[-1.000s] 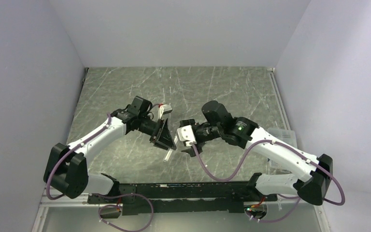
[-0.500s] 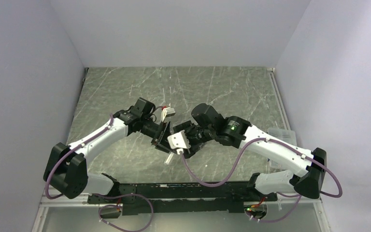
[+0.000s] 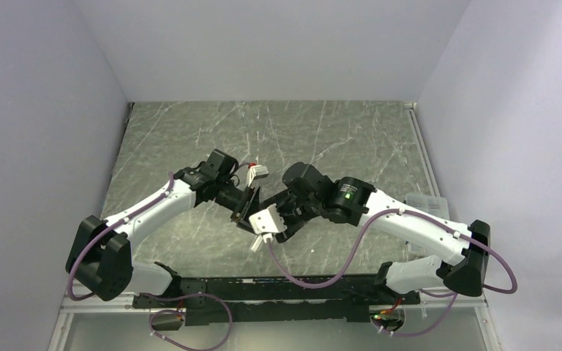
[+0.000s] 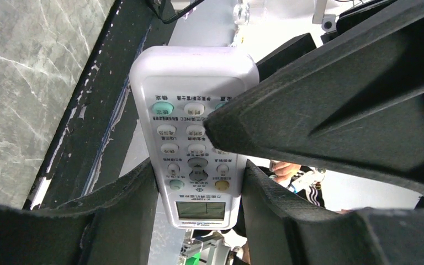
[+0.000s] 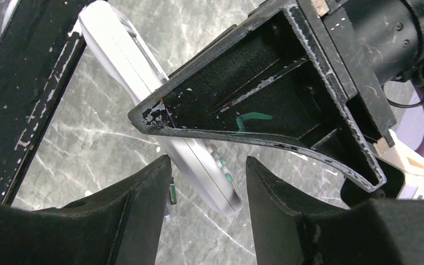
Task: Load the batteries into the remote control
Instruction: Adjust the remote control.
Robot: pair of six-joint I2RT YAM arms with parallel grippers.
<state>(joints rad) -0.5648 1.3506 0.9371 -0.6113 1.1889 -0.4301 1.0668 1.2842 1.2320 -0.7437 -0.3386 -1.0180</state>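
Observation:
My left gripper (image 4: pixel 199 165) is shut on the remote control (image 4: pixel 193 110), a white bar held by its sides with the button face toward the left wrist camera. In the top view the remote control (image 3: pixel 257 240) sticks out below the left gripper (image 3: pixel 247 212), above the table. My right gripper (image 5: pixel 207 163) is open, with the remote control's (image 5: pixel 121 55) free end between its fingers and a gap on both sides. One battery (image 5: pixel 172 194), thin and dark green, lies on the table beside the right gripper's left finger. The other battery is not clearly in view.
The marble table (image 3: pixel 190 131) lies under both arms. A clear plastic box (image 3: pixel 428 205) stands at the right edge. A black rail (image 3: pixel 278 289) runs along the near edge by the arm bases. The two grippers are very close together at the table's middle.
My right gripper has turned, with its fingers around the remote control's free end. The left gripper still holds the remote control and has barely moved.

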